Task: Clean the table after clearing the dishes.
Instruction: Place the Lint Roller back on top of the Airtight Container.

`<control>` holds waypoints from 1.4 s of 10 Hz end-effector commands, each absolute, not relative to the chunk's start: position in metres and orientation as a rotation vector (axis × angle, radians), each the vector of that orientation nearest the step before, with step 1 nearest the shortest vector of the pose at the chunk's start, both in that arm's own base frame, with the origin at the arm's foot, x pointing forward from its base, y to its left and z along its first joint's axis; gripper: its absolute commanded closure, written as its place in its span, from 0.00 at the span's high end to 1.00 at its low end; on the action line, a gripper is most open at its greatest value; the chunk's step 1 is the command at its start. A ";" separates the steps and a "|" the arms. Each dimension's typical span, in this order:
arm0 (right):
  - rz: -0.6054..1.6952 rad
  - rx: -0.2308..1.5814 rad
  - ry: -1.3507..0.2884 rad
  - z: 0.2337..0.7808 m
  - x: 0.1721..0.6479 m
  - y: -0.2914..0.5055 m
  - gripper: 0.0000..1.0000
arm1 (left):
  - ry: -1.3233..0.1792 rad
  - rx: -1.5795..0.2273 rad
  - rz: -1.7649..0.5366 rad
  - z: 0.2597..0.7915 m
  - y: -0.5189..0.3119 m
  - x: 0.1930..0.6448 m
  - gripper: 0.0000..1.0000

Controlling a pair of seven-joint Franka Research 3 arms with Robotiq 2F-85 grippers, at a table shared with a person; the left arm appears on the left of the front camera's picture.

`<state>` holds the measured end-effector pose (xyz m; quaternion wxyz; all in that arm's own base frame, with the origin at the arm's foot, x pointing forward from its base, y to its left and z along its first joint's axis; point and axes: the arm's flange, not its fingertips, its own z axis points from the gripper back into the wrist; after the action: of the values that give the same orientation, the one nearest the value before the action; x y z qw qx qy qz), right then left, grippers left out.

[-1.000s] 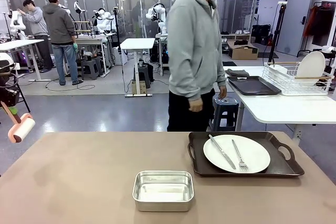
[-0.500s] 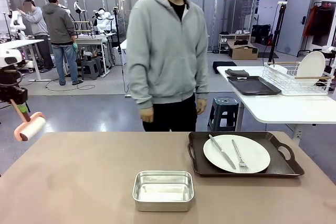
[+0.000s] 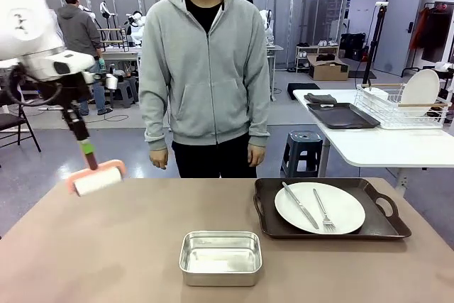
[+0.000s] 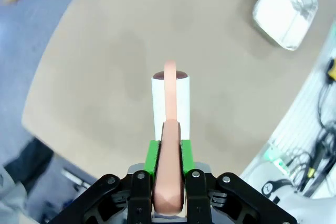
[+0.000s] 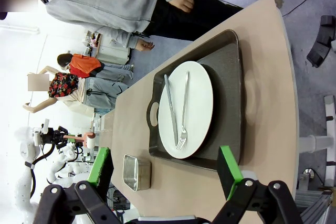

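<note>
One plate (image 3: 319,207) is left on the counter (image 3: 106,246), on a dark tray (image 3: 383,230) at the right side, with a knife (image 3: 301,205) and a fork (image 3: 323,211) lying loose on it. A second dark tray (image 3: 340,116) sits on the white side table, beside a wire rack (image 3: 397,108) with a plate in it. The left claw (image 3: 86,148) is pinching the pink handle of a lint roller (image 3: 96,179), which hangs over the far left edge of the counter; the wrist view has the handle squeezed between the green pads (image 4: 152,153), with the roll pointing away over bare counter. The right claw (image 5: 164,174) is spread and empty, looking down at the tray and plate. A steel pan (image 3: 220,257) sits front centre, apart from the tray. A person stands at the far edge, hands (image 3: 159,157) hanging at their sides. The plate looks hard, smooth and breakable, and the cutlery would likely slide if the tray tips, so the tray is best taken by the cut-out handles at its short ends and kept level. The roller looks light, with a stiff handle and a tacky roll, so the handle grip suits it. The counter is flat, matte and rigid and should take light rolling pressure, but the tray and pan block part of it.
</note>
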<state>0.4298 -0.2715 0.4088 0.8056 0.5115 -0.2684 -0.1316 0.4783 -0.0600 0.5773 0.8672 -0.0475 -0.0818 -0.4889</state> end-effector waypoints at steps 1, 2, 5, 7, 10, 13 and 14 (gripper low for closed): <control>-0.280 1.099 -0.577 0.411 0.428 -0.270 1.00 | -0.154 -0.109 -1.198 0.578 -0.096 0.460 0.21; -0.280 1.099 -0.577 0.411 0.428 -0.270 1.00 | -0.161 -0.119 -1.305 0.578 -0.136 0.446 0.21; -0.280 1.099 -0.577 0.411 0.428 -0.270 1.00 | -0.163 -0.052 -1.468 0.566 -0.234 0.424 0.21; -0.280 1.099 -0.577 0.411 0.428 -0.270 1.00 | -0.143 -0.100 -1.554 0.567 -0.284 0.424 0.21; -0.280 1.099 -0.577 0.411 0.428 -0.270 1.00 | -0.093 -0.141 -1.545 0.545 -0.323 0.426 0.21; -0.280 1.099 -0.577 0.411 0.428 -0.270 1.00 | -0.060 -0.157 -1.596 0.516 -0.356 0.439 0.21; -0.280 1.099 -0.577 0.411 0.428 -0.270 1.00 | -0.036 -0.169 -1.598 0.504 -0.361 0.443 0.21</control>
<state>0.4298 -0.2716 0.4089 0.8056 0.5115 -0.2685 -0.1316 0.4372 -0.3564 0.5051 0.6925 -0.0799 -0.0179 -0.7167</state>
